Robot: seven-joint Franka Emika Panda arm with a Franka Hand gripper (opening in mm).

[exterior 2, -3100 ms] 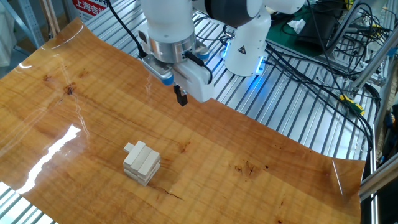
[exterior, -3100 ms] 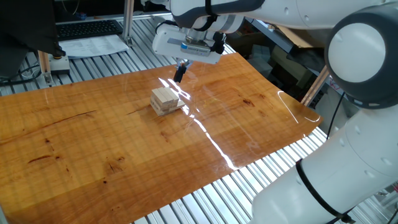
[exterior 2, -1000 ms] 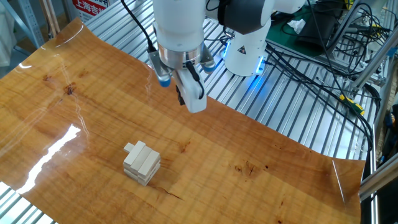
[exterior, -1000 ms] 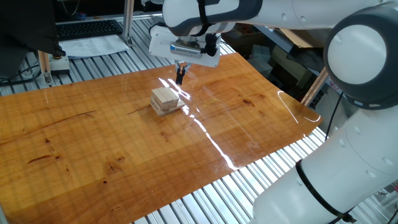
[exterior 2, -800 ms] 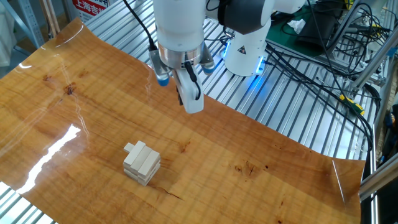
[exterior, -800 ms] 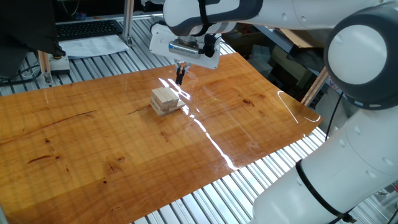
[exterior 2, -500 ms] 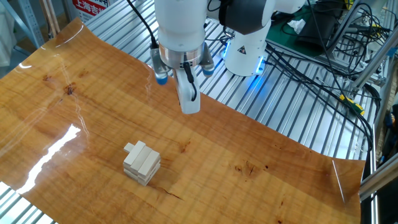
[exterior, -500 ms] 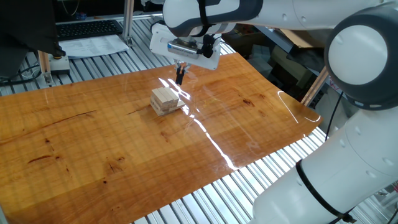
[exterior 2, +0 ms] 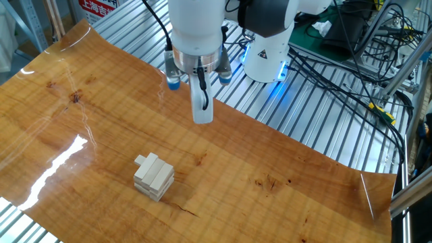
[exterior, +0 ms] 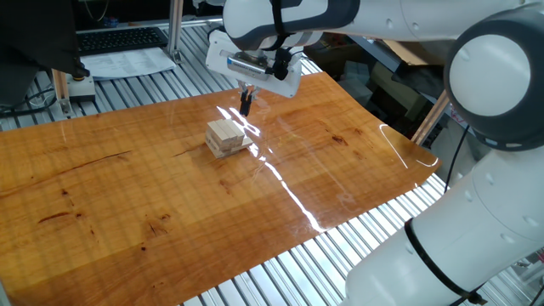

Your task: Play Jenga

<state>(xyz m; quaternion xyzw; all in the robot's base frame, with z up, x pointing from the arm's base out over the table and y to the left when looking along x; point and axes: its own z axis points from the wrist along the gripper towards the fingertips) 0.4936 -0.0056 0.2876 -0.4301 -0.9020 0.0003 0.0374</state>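
Bench (exterior: 127, 195) (exterior 2: 283, 202): glossy orange-brown wood-grain sheet laid over a ribbed metal slat frame (exterior: 289, 272) (exterior 2: 283, 121), slats exposed along the edges. Sheet corners curl up slightly. Bright glare streak (exterior: 280, 183) runs across the surface; dark knots and grain marks scattered. Only item directly on it: small stack of pale unpainted rectangular wooden blocks (exterior: 227, 138) (exterior 2: 154, 177), about three crossed layers, sitting mid-sheet. In the other fixed view one block in the lower part sticks out to the left. Stack stands upright, flat on the sheet.
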